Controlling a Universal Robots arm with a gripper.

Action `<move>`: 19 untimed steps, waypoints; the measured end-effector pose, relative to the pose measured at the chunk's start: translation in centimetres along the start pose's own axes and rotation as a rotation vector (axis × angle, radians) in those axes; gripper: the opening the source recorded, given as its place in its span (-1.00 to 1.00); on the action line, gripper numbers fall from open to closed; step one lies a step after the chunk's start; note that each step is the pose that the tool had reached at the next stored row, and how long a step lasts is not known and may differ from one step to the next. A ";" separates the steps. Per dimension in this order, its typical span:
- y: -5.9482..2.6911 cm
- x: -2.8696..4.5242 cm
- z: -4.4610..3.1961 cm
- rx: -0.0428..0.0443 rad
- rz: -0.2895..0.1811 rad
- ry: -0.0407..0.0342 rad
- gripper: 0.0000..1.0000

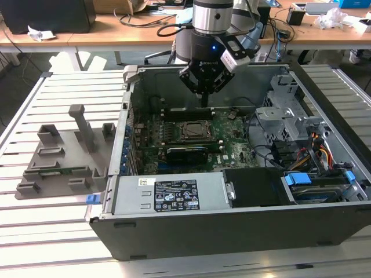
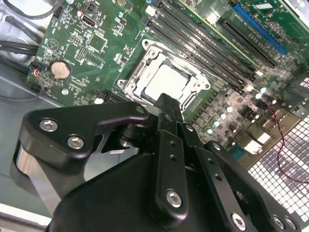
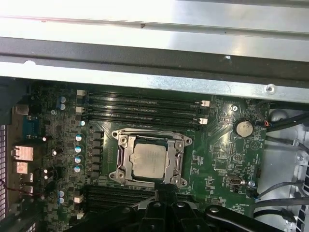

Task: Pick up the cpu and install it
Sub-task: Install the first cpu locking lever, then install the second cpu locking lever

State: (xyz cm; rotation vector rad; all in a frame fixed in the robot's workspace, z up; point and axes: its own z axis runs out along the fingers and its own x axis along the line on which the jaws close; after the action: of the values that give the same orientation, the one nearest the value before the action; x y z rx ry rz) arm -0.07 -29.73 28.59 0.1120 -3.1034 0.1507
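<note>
The hand (image 1: 205, 95) hangs over the open computer case (image 1: 232, 231), its fingers pressed together into one dark point and pinching nothing. In the exterior view that point sits above the motherboard (image 1: 232, 147), just behind the socket (image 1: 194, 132), and clear of it.

That same view takes in what the wrist cameras miss: most of the slatted metal worktop (image 1: 64, 231), the one grey holder tray (image 1: 61, 165) resting on it toward the exterior view's left of the case, and the one power supply (image 1: 168, 194) with its label along the case's near wall.

The wrist cameras give the close detail. In the first wrist view the cpu (image 3: 148, 161) lies flat in the socket (image 3: 149, 159), its silver top plate facing up and the metal frame around it, with the closed fingertips (image 3: 164, 191) dark just beside the frame's edge. In the second wrist view the cpu (image 2: 164, 82) again sits seated in the socket, and the tip of the hand (image 2: 166, 104) overlaps its nearer edge; whether they touch cannot be told there.

One cpu shows, and one socket. The first wrist view counts four long memory slots (image 3: 145, 108) beyond the socket and one coin battery (image 3: 243, 128) off to the side.
</note>
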 end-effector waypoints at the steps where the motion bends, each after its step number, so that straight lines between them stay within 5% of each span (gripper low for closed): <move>1: 0.00 0.00 -0.02 0.0000 0.000 0.0000 -0.79; 11: -0.01 0.00 -0.11 -0.0001 0.000 -0.0001 -0.79; 13: -0.02 0.00 -0.13 -0.0089 0.000 -0.0005 -0.79; 14: -0.01 0.00 -0.11 -0.0240 -0.001 -0.0017 -0.79; 15: -0.01 0.00 -0.11 -0.0491 -0.001 -0.0036 -0.79; 19: -0.01 0.00 -0.11 -0.1266 -0.004 -0.0093 -0.79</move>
State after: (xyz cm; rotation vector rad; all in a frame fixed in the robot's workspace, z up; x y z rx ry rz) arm -0.06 -29.73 28.70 0.1155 -3.1112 -0.0467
